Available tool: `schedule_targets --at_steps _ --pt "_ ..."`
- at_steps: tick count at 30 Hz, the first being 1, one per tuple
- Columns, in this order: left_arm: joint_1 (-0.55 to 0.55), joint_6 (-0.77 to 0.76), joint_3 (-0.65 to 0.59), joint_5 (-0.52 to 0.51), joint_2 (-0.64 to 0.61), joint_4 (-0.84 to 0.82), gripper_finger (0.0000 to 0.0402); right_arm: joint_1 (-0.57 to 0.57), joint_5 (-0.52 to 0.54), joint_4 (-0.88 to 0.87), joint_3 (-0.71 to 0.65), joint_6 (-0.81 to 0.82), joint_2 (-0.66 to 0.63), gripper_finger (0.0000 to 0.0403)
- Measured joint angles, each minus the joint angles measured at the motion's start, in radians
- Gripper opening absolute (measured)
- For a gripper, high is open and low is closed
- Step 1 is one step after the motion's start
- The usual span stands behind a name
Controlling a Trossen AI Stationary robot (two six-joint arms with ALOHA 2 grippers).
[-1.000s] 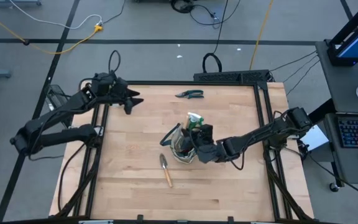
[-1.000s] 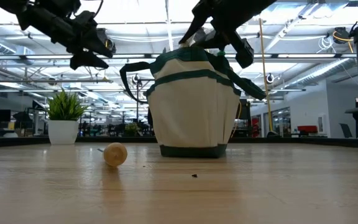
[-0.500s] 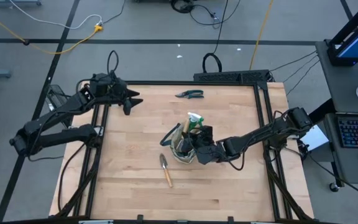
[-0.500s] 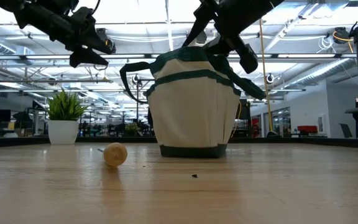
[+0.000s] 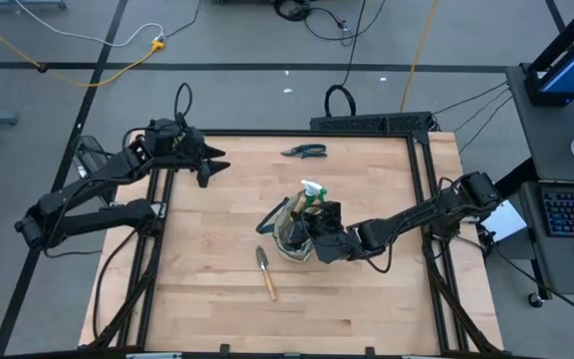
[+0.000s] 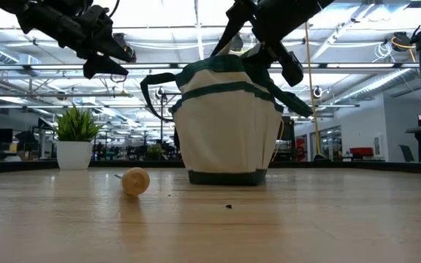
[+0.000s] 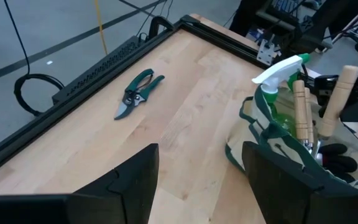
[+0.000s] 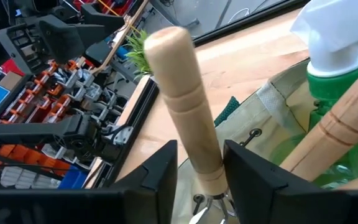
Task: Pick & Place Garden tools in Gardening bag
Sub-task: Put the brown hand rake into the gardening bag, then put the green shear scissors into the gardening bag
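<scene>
Fingers of the right gripper (image 8: pixel 197 180) stand on either side of a pale round wooden tool handle (image 8: pixel 188 106), which rises upright between them out of the beige canvas gardening bag with dark green trim (image 5: pixel 292 239); the jaws look parted with slim gaps beside the wood, so my judgement is a letting-go, though whether the pads still touch the handle cannot be told. That handle's long axis runs straight up from the bag's mouth, so a withdrawal would call for a lift along that same line rather than a sideways pull. Beside it in the bag stand a green spray bottle with a white trigger head (image 7: pixel 278 81) and two more wooden handles (image 7: pixel 300 109). Out from the bag, toward the table's near edge, a wooden-handled metal trowel (image 5: pixel 265 271) lies flat, just beside the bag, its axis running roughly away from the bag's foot. On the bag's far side, well apart, dark green-gripped pruning shears (image 5: pixel 304 152) lie near the table's back rail. The left gripper (image 5: pixel 210 163) hovers above the table's left back corner, jaws spread and holding nothing; the right is the nearer arm to both the shears and the trowel.
</scene>
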Motion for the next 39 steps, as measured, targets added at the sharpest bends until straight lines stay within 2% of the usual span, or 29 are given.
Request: schedule_targets --at_steps 8,20,26,32,39 --pt "0.000 0.008 0.000 0.024 0.000 0.000 0.0237 0.000 -0.001 -0.009 0.000 0.000 -0.007 0.0154" --pt "0.000 0.020 0.000 0.026 0.000 0.000 0.0237 0.000 -0.002 -0.058 0.001 -0.059 -0.099 0.0133" --pt "0.000 0.021 0.000 0.026 0.000 0.001 0.0237 -0.004 0.050 -0.064 0.001 -0.149 -0.146 0.0130" --pt "0.000 0.016 0.000 0.026 0.000 0.021 0.0237 -0.025 0.075 -0.062 0.000 -0.290 -0.190 0.0130" --pt "0.000 0.016 0.000 0.025 0.000 0.041 0.0237 -0.115 0.075 -0.039 0.000 -0.623 -0.259 0.0130"
